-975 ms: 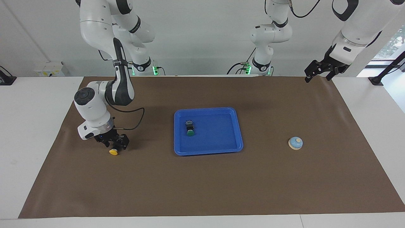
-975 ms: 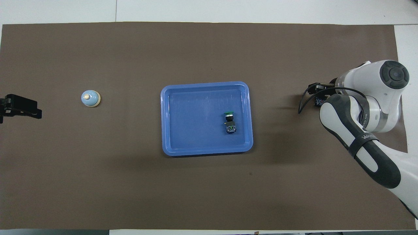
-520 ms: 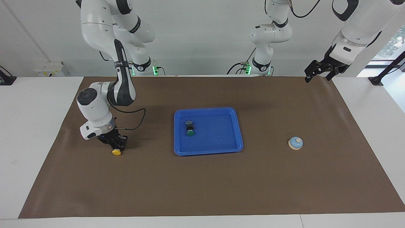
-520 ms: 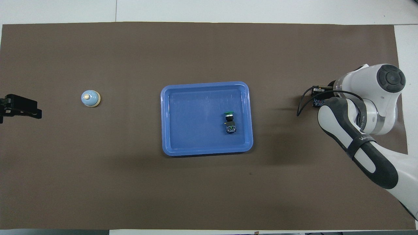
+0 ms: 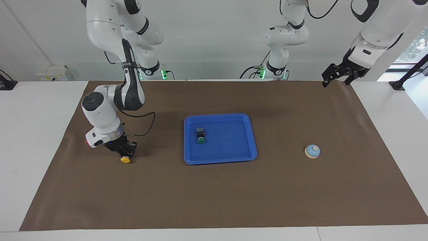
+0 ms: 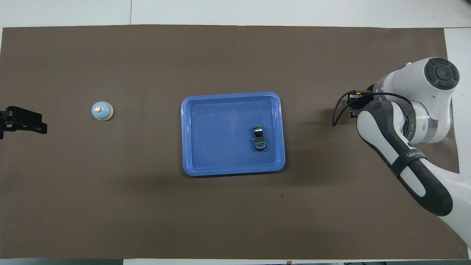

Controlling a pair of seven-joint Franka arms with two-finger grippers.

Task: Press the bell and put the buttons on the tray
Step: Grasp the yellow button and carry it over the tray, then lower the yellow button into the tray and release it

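My right gripper is shut on the yellow button, low over the brown mat toward the right arm's end of the table. The overhead view shows only part of that right gripper, as the arm covers the button there. The green button lies on its side in the blue tray at the mat's middle. The light-blue bell stands alone toward the left arm's end. My left gripper waits open in the air above that end's edge.
The brown mat covers most of the white table. The right arm's black cable loops beside its wrist, between the wrist and the tray.
The right gripper's fingers have closed on the yellow button, and hand and button have shifted slightly toward the tray. The left arm, bell, tray and green button have not moved.
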